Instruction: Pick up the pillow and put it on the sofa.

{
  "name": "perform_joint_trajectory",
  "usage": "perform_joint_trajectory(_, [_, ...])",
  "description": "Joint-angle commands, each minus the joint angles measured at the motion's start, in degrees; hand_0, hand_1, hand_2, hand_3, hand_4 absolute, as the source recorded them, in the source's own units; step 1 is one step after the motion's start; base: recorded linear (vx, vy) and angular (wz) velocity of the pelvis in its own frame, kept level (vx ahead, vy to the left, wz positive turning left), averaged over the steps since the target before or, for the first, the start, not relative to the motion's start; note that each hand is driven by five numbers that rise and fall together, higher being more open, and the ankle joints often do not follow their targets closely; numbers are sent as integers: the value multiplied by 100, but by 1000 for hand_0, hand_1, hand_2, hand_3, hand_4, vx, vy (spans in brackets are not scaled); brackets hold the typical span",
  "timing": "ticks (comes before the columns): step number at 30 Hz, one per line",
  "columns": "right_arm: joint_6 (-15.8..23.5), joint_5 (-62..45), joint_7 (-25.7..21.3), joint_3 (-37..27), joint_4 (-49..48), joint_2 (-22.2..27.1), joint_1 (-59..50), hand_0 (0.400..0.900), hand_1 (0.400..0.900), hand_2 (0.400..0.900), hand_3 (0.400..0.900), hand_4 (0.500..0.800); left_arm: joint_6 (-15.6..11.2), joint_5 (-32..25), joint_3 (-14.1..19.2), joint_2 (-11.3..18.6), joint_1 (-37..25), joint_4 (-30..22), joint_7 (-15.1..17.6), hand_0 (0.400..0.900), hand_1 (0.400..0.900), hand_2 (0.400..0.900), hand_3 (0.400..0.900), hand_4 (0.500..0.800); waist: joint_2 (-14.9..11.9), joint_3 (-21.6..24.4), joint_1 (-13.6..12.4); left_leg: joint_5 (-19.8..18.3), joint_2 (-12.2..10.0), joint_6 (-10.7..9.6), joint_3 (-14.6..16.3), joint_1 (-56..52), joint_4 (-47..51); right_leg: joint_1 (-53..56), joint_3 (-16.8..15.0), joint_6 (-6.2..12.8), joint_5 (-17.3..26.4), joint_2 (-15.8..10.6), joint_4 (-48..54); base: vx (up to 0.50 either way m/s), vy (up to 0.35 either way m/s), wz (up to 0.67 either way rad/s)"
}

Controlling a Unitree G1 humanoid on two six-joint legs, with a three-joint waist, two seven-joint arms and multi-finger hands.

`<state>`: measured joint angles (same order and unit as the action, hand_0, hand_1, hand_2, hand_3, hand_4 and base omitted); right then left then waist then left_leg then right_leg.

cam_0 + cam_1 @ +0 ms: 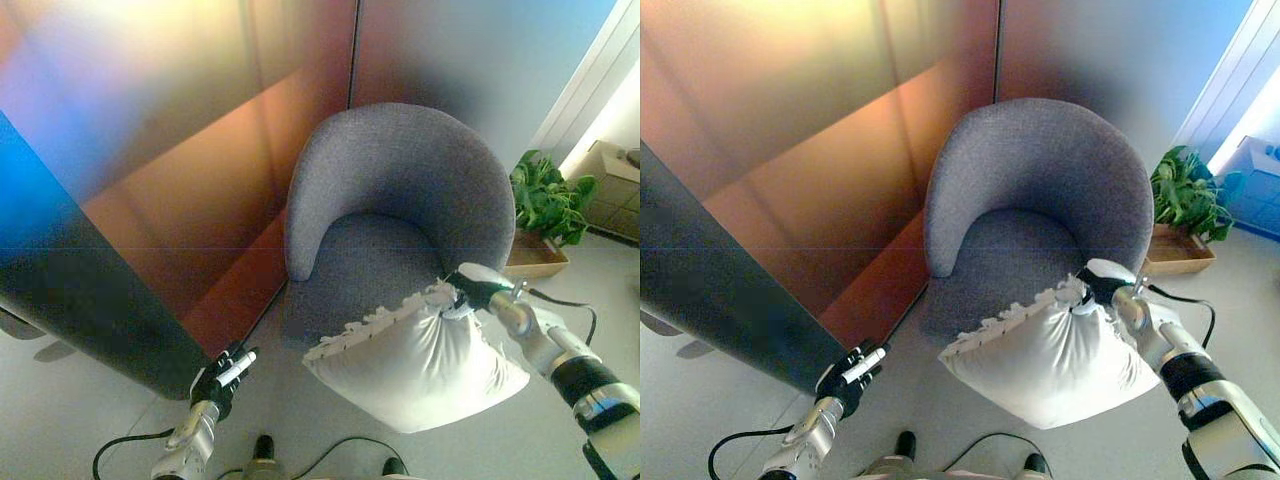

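A pale floor (60,420) carries the grey sofa (400,200) and a potted plant (545,205).

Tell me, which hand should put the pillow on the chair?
The right hand. It already pinches the pillow by a corner, right in front of the chair. The left hand hangs low, away from both.

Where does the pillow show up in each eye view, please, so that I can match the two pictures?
Left eye view: the pillow hangs lower right of centre, its corner pinched by the right hand, before the armchair.
Right eye view: the pillow sits in nearly the same place, a little further left.
Shared landmark: the plant at the right edge, beside the armchair.
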<state>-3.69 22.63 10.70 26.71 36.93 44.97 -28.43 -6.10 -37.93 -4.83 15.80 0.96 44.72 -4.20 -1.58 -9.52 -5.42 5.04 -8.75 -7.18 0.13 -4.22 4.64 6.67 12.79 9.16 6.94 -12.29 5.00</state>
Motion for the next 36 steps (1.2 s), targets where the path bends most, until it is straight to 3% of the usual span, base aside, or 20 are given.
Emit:
perform_joint_trajectory(1, [54, -509, -628, 36, 451, 699, -2108, 400, 400, 400, 400, 500, -291, 38, -421, 333, -317, 82, -209, 900, 900, 900, 900, 800, -309, 798, -384, -110, -169, 28, -24, -156, -38, -12, -46, 211, 40, -376, -202, 35, 5, 6])
perform_joint_trajectory(13, [-119, -922, -580, 896, 1263, 1018, -3690, 400, 400, 400, 400, 500, -257, -1, -661, 484, -223, -36, -333, 900, 900, 900, 900, 800, -371, 944, -593, -50, -175, 13, -140, -52, -9, 33, 122, 206, -9, -376, -204, 23, 7, 10])
perform_joint_trajectory(23, [-1128, -981, -1135, 564, 2247, 828, -3775, 400, 400, 400, 400, 500, -194, -60, -809, 631, 4, -208, -439, 900, 900, 900, 900, 800, -326, 954, -758, -23, -178, 13, -258, 32, 36, 57, 198, 194, 9, -331, -90, 76, -6, 7])
perform_joint_trajectory(29, [-1221, -1001, -1164, 486, 2700, 707, -3682, 400, 400, 400, 400, 500, -175, -74, -912, 702, -72, -325, -578, 900, 900, 900, 900, 800, -267, 841, -838, -18, -166, -16, -344, 205, 36, -59, 280, 211, 15, -356, -54, 12, -7, 9])
perform_joint_trajectory(36, [-1504, -1137, -1494, 451, 2911, 512, -3807, 400, 400, 400, 400, 500, -347, -282, -1023, 744, -309, -380, -564, 900, 900, 900, 900, 800, -164, 588, -889, -43, -144, -11, -436, 487, 36, -353, 218, 217, 28, -362, -36, -96, -11, 0])
